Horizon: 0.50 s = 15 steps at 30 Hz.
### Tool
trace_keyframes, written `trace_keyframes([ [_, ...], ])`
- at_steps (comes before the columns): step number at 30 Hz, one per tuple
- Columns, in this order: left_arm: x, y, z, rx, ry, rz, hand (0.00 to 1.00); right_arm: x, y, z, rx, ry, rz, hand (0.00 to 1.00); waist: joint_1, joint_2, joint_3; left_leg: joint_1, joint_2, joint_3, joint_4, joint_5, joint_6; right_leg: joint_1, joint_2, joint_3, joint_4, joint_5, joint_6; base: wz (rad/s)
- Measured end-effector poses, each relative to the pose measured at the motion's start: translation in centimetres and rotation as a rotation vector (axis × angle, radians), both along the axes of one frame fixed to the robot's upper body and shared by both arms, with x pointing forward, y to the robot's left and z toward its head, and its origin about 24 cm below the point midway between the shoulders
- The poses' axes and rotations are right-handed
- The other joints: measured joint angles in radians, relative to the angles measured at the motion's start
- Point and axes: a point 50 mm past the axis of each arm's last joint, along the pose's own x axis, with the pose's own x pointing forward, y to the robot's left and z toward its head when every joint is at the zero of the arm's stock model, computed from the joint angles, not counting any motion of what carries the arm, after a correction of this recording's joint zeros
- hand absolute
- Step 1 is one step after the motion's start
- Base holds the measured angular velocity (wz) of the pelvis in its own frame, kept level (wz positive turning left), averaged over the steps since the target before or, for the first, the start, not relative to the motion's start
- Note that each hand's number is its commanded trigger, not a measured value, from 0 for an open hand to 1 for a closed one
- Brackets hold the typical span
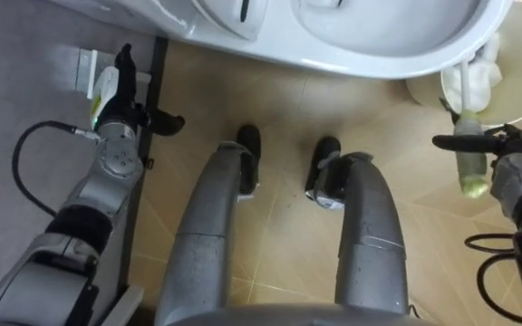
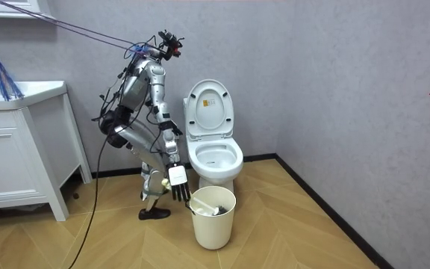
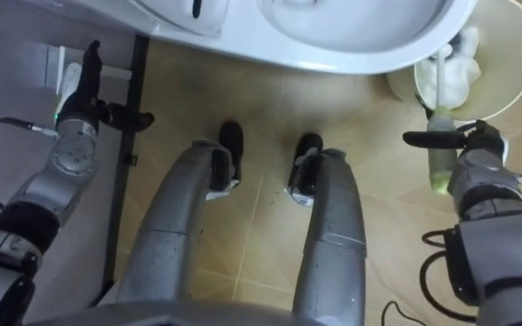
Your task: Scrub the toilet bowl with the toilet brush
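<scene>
Looking light and stiff, the green-handled white toilet brush (image 1: 471, 177) invited a mid-handle grip; left robot hand (image 1: 116, 98) and right robot hand (image 1: 503, 143) hung open.

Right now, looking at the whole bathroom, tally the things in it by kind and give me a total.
Toilet: 1
Green-handled brush: 1
Bin: 1
Vanity cabinet: 1
Total: 4

White toilet (image 1: 361, 50), cream bin (image 2: 213, 224), pale green brush handle (image 1: 468, 170), tan herringbone floor (image 1: 288, 226), grey wall (image 2: 349, 90)
</scene>
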Motion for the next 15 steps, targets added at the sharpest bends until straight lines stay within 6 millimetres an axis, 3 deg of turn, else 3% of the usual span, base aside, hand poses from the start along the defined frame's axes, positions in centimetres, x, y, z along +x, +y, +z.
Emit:
trace_keyframes([
  [7, 0.0, 0.3, 0.1, 0.008, 0.001, -0.003, 0.00, -0.5, -0.1, -0.4, 0.032, 0.021, 0.063, 0.00, 0.001, 0.005, 0.0018, -0.009, -0.002, 0.003, 0.013, -0.004, -0.001, -0.013, -0.008, -0.002, 0.025, -0.011, -0.007, 0.02],
  [15, 0.0, 0.3, 0.1, 0.017, -0.001, -0.006, 0.00, -1.2, -0.7, -0.6, 0.033, 0.037, 0.061, 0.00, 0.012, 0.027, 0.0016, -0.017, -0.014, 0.003, 0.015, -0.008, -0.006, -0.026, -0.009, 0.003, 0.034, -0.019, -0.006, 0.02],
])
